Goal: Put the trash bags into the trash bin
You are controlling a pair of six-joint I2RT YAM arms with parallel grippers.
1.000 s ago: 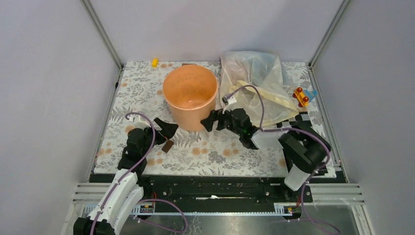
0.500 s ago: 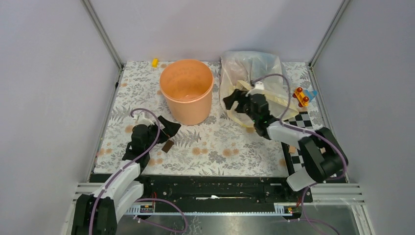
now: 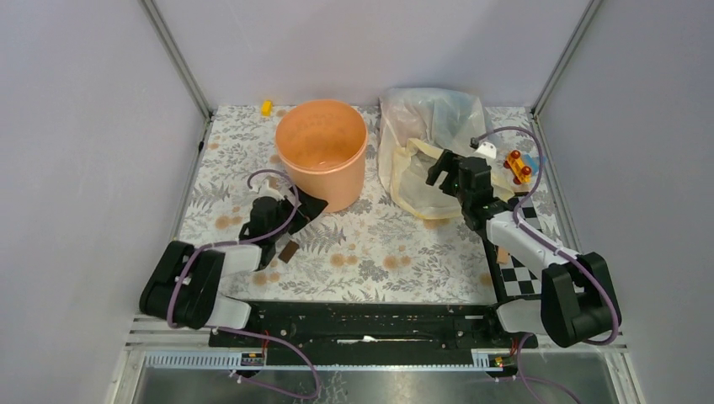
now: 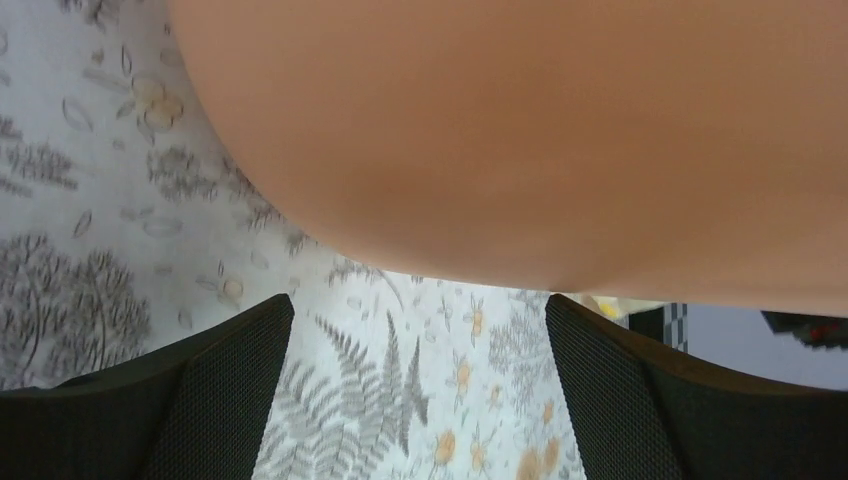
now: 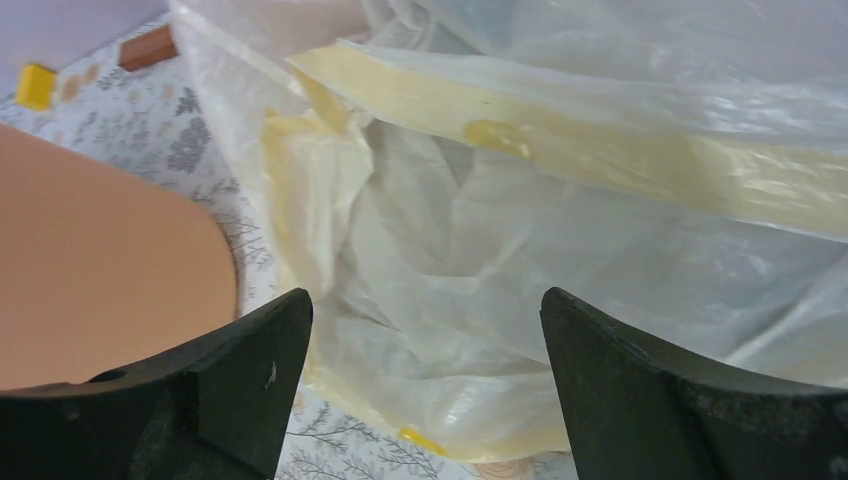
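1. 1 trash bin (image 3: pixel 324 192) stands upright at the back middle of the mat. There are 2 loose bags just to its right, 1 clear whitish bag (image 3: pixel 429 109) and 1 pale yellow bag (image 3: pixel 411 181), bunched together.
2. There are 2 arms. The left gripper (image 4: pixel 417 305) has its fingers spread wide, empty, at the foot of the bin wall. The right gripper (image 5: pixel 424 298) is also spread, over the 2 bags and clamping nothing.
3. There are 5 small things: 1 yellow block (image 3: pixel 266 107), 1 red, yellow and blue toy (image 3: pixel 520 166), 2 brown pieces, and 1 tan block.
4. No trash bag shows in the bin, only a glossy sheen on the bin floor.
5. The left wrist view cuts the bin to a bare wall.
6. A grey floral mat (image 3: pixel 370 252) covers the table, with 1 checkerboard patch (image 3: pixel 518 273) near right. Plain grey walls (image 3: pixel 84 168) enclose it.
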